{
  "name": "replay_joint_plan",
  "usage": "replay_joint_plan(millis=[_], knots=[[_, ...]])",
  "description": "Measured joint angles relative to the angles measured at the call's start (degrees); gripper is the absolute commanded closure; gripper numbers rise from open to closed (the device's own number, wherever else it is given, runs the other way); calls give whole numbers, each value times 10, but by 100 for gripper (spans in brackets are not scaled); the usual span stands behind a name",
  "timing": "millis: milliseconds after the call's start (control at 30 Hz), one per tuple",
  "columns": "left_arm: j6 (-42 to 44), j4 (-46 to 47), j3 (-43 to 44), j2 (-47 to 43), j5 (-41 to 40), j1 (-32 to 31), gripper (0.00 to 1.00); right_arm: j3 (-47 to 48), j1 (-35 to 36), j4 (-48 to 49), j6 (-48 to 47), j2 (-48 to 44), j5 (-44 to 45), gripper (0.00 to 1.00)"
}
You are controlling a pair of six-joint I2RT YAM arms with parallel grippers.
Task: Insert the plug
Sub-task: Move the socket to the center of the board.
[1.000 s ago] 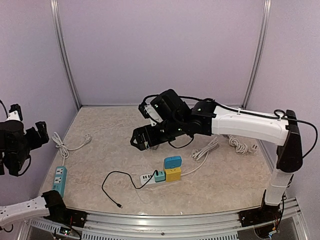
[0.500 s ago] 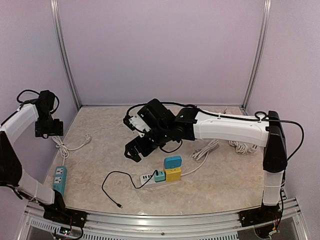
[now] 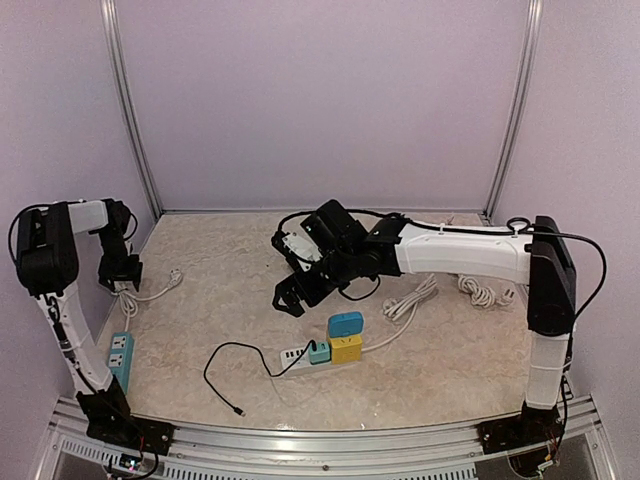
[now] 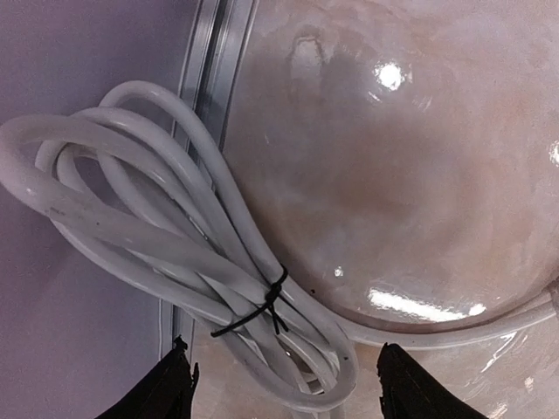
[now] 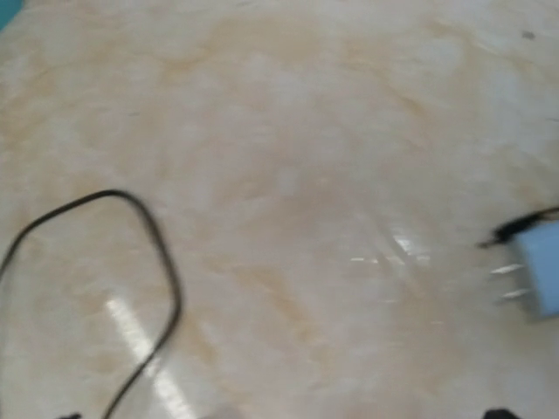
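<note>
By the left wall the left gripper is hanging over a tied coil of white cord, its fingers standing apart on either side of the coil's end and pinching nothing. Mid-table, the right gripper is hovering wide open and empty. The pale blue plug, blurred, seems to be lying loose away from the white power strip, prongs bare.

"What did you have on the monitor besides the job itself?"

"I saw a beige marbled table with glare patches on it. There were lilac walls behind and on both sides, and metal posts in the back corners."

"Anything loose?"

"I noted a coiled white cord near the right wall and a ribbed metal rail along the near edge."
</note>
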Motion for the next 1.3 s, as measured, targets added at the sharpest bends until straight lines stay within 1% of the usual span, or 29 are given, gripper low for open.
replay_joint_plan(millis=[133,200,267,300,367,500,633,700,833,900,1033,1200,1300], knots=[[5,-5,12,25,28,12,46,-1,-14,3,-6,0,2,0],[12,-8,13,41,33,15,56,-1,-13,4,-24,0,-9,0],[16,-9,16,52,40,19,73,-1,-9,6,-59,0,-28,0],[19,-11,16,52,40,20,80,-1,-5,6,-80,0,-37,0],[19,-14,16,50,43,23,99,0,9,1,-141,5,-48,0],[21,-16,15,40,63,24,100,46,50,-49,-262,56,-48,0],[22,-15,14,40,58,13,100,81,81,-117,-382,112,-37,0],[22,-11,14,40,56,-7,100,82,90,-158,-434,125,-33,0],[18,3,18,41,66,-77,100,117,90,-216,-502,142,-6,0],[17,7,27,47,80,-114,100,125,89,-225,-515,144,5,0],[10,16,73,75,120,-189,100,131,89,-230,-536,153,59,0],[-21,55,94,90,188,-228,100,157,87,-222,-542,182,111,3],[-61,92,95,93,234,-233,100,161,81,-215,-542,186,120,3]])
